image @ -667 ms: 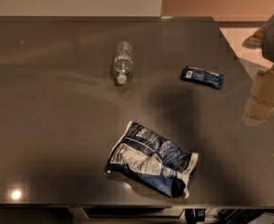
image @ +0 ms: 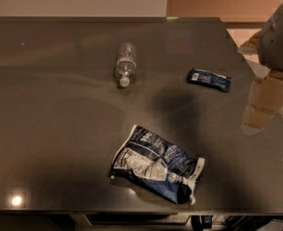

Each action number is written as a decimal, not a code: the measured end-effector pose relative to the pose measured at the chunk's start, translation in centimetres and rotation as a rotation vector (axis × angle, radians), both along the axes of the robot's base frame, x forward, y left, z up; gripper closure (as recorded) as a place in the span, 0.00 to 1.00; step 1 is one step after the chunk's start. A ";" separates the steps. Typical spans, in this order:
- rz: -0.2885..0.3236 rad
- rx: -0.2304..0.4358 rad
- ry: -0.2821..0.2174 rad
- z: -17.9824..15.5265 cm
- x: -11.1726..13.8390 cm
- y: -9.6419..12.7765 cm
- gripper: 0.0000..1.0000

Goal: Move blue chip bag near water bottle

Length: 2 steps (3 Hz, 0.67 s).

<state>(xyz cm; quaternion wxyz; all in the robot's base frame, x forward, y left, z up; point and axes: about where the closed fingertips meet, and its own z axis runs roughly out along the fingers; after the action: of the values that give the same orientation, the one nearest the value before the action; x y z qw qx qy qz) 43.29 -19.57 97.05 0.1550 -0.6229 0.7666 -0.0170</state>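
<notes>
The bag (image: 156, 165) lies flat and crumpled on the dark table (image: 45, 129), untouched, and everything else is placed from it. The bottle (image: 125, 64) lies on its side well beyond the bag and a little to its left, white cap turned back towards the bag, with bare tabletop between the two. A small blue wrapper (image: 209, 80) sits beyond the bag and to its right, apart from both. The gripper (image: 257, 117) hangs off to the bag's right, above the table and clear of everything, under the pale arm (image: 278, 37) that enters at the frame's edge; whether it is spread or pressed together cannot be told from this view, and it carries nothing. Compared with a moment ago, the only change is that the gripper sits slightly lower and slightly closer to the bag; bag, bottle and wrapper lie exactly as they did. This reads as the start of the approach: the reach is under way and the grasp is not yet made, so the task is near its beginning. The next move probably calls for more travel leftward and down onto the bag, then a carry or slide away towards the bottle, stopping short of it so the lying bottle does not roll.
</notes>
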 end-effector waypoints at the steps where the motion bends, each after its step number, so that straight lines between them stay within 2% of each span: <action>1: 0.067 0.028 0.028 -1.1 -0.8 3.0 0.00; 2: 0.141 0.057 0.069 -2.6 -2.1 6.1 0.00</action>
<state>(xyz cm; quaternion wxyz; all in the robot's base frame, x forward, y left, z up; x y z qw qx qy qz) 41.20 -13.43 94.46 0.1471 -0.6709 0.7258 0.0372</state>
